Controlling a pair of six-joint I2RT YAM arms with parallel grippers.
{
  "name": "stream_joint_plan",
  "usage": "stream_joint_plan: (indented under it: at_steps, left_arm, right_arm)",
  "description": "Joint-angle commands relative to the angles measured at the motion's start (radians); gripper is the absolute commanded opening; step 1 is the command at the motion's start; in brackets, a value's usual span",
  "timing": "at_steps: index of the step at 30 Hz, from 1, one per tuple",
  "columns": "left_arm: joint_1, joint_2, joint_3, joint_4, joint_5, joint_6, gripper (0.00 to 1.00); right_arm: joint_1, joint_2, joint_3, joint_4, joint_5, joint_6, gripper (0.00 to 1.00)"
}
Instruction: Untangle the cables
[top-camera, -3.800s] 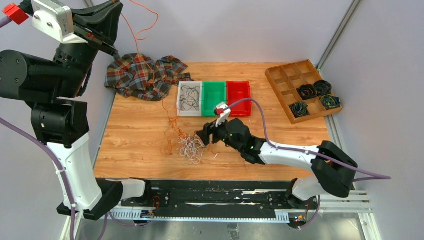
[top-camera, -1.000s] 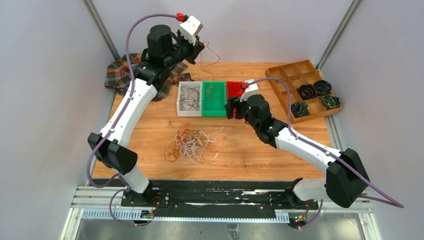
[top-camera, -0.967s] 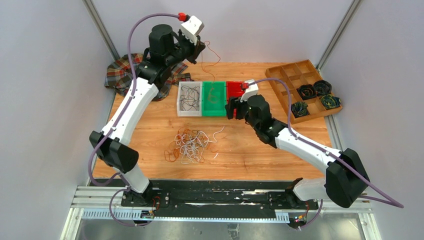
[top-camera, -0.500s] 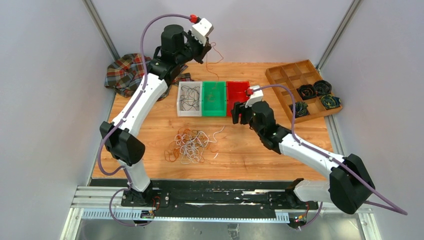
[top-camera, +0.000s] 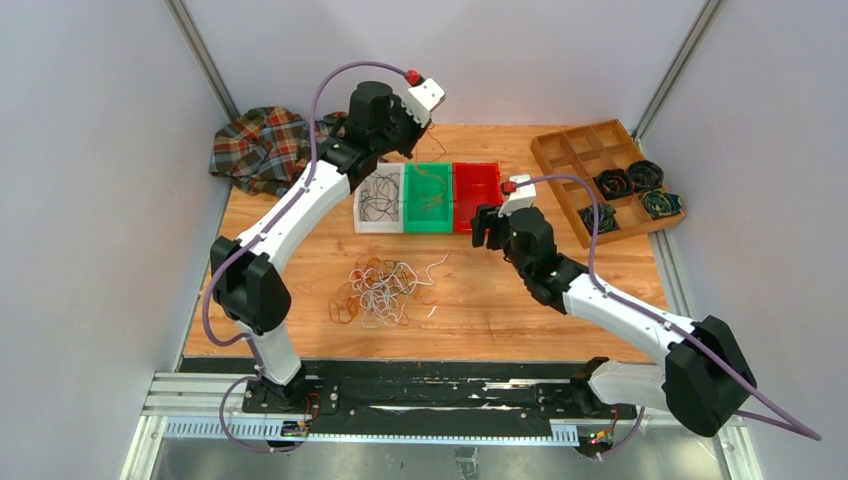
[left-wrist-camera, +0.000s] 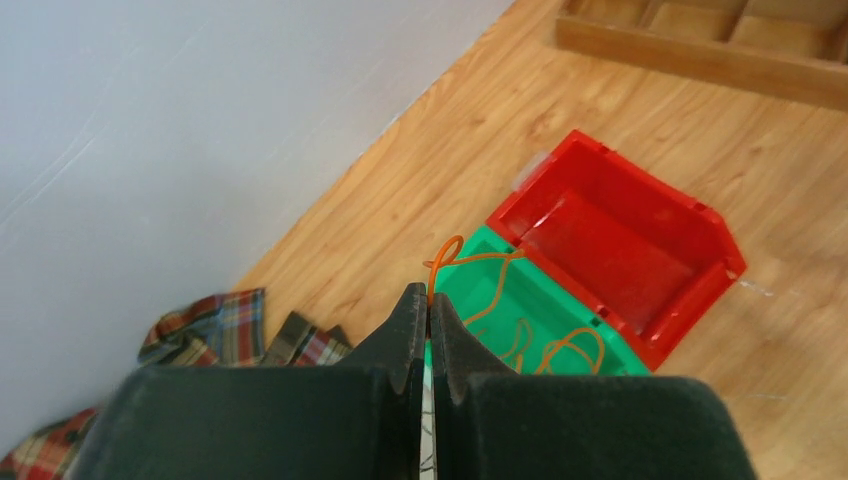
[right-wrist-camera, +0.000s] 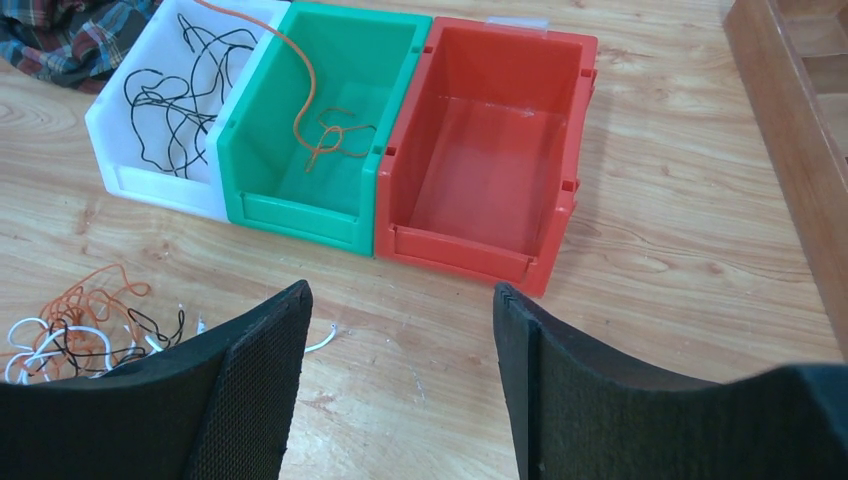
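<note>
The bunch of thin cables, orange, white and black, lies on the table's near middle; its edge shows in the right wrist view. My left gripper is shut on an orange cable that hangs into the green bin and coils on its floor. In the top view the left gripper is above the bins' far side. Black cables lie in the white bin. My right gripper is open and empty, in front of the red bin.
A plaid cloth lies at the far left corner. A wooden divided tray at the far right holds thick dark coils. The red bin holds nothing.
My left arm has swung right and down, bringing the orange cable over and into the green bin. My right gripper has moved to the right and toward the bins.
</note>
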Motion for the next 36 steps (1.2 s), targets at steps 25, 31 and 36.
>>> stream_joint_plan:
  at_steps: [25, 31, 36]
  left_arm:
    - [-0.087, 0.281, 0.010, -0.054, -0.247, 0.148, 0.00]
    - [-0.070, 0.371, 0.073, -0.090, -0.222, 0.170, 0.00]
    - [-0.056, 0.397, 0.117, -0.176, -0.111, 0.193, 0.29]
  right_arm:
    - [-0.021, -0.092, -0.103, 0.055, 0.222, 0.085, 0.60]
    - [-0.022, -0.091, -0.097, 0.045, 0.225, 0.084, 0.60]
    - [-0.024, -0.086, -0.082, 0.034, 0.219, 0.072, 0.60]
